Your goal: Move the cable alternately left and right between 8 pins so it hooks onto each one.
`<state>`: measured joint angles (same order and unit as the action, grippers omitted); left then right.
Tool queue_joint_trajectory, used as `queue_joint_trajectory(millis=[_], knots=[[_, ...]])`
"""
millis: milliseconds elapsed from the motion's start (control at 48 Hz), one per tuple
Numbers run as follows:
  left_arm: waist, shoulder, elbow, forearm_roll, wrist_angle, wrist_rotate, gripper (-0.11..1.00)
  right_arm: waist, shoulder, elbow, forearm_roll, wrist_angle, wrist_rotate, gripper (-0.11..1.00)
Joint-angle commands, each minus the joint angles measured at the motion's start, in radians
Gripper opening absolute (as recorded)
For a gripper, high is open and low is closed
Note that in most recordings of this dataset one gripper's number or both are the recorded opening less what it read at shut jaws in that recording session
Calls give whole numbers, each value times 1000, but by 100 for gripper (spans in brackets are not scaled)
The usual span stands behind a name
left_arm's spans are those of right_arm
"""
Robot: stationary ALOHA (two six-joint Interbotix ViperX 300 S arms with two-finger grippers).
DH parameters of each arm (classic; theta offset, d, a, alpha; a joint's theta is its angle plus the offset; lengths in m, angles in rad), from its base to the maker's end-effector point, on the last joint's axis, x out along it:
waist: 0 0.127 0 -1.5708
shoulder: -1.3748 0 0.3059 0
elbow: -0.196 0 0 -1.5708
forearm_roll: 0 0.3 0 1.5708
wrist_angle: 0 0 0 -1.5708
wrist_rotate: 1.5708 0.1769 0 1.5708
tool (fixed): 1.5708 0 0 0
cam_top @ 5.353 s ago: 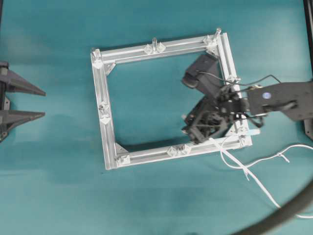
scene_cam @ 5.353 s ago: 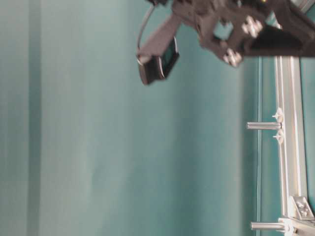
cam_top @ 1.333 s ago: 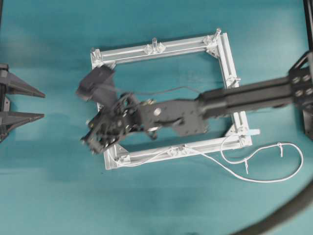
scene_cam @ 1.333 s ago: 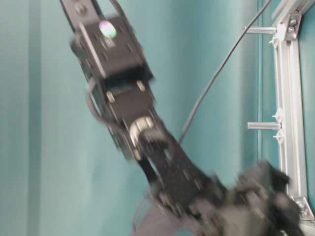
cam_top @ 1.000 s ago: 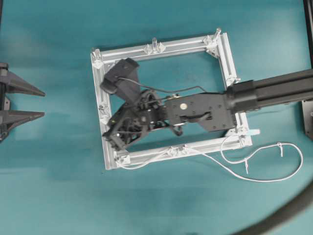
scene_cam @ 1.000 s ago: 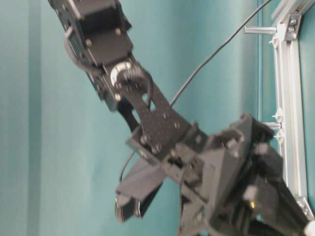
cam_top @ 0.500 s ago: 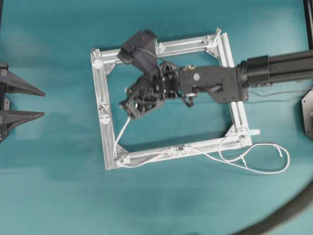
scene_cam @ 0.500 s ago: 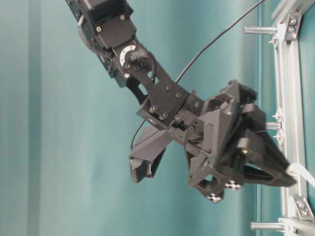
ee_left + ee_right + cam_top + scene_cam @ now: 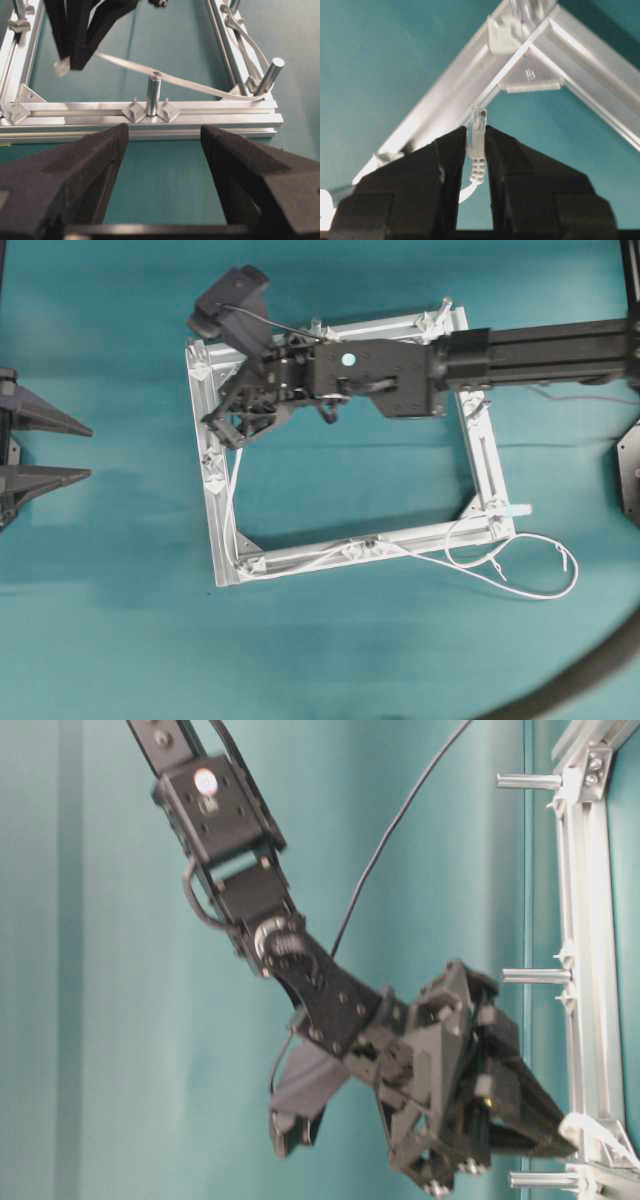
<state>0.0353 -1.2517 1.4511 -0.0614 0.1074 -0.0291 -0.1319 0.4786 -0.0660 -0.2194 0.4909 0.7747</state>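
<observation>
The white cable's [image 9: 232, 502] connector end [image 9: 478, 125] is pinched in my right gripper [image 9: 476, 132], which is shut on it. That gripper [image 9: 212, 423] hovers inside the top-left corner of the silver frame [image 9: 480, 455]. From it the cable runs down past the inner side of the left rail's pin [image 9: 153, 92], round the bottom-left corner pin [image 9: 250, 562], then along the bottom rail to a loose loop [image 9: 525, 585] at the right. More pins [image 9: 535, 976] stand round the frame. My left gripper [image 9: 90, 452] waits open at the table's left edge, its fingers [image 9: 100, 150] empty.
A thick dark hose [image 9: 590, 670] curves across the bottom-right corner. The right arm [image 9: 540, 345] stretches over the frame's top rail from the right. Teal cloth covers the table [image 9: 120, 620].
My right gripper has swung from the frame's bottom-left corner up to its top-left corner with the cable end. The cable now lies along the left rail and the loose loop has shrunk.
</observation>
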Motion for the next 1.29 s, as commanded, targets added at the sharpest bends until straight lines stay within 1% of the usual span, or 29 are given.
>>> queue_joint_trajectory(millis=[0, 104, 167, 250, 437, 521, 625, 792, 958, 1083, 1271], knots=[[5, 6, -15, 2, -11, -8, 72, 3, 5, -72, 26, 20, -34, 15], [5, 8, -14, 2, -11, -8, 72, 3, 40, -133, 69, 43, -97, 15], [5, 6, -15, 2, -12, -8, 72, 3, 64, -179, 103, 57, -144, 15], [5, 6, -15, 2, -11, -8, 72, 3, 95, -235, 132, 77, -190, 15], [5, 8, -15, 2, -11, -8, 72, -5, 172, -374, 164, 143, -272, 15], [5, 6, -15, 2, -11, -8, 72, -14, 202, -433, 175, 172, -295, 15], [5, 8, -17, 2, -11, -8, 72, -23, 224, -483, 179, 184, -319, 15], [5, 6, -17, 2, -11, -8, 72, -48, 245, -537, 179, 195, -327, 15], [5, 6, -12, 2, -17, -8, 72, -78, 256, -554, 179, 195, -324, 15], [5, 8, 0, 2, -41, -8, 72, -98, 256, -557, 178, 190, -302, 15], [5, 6, 0, 2, -46, -6, 72, -121, 256, -568, 178, 187, -253, 15]])
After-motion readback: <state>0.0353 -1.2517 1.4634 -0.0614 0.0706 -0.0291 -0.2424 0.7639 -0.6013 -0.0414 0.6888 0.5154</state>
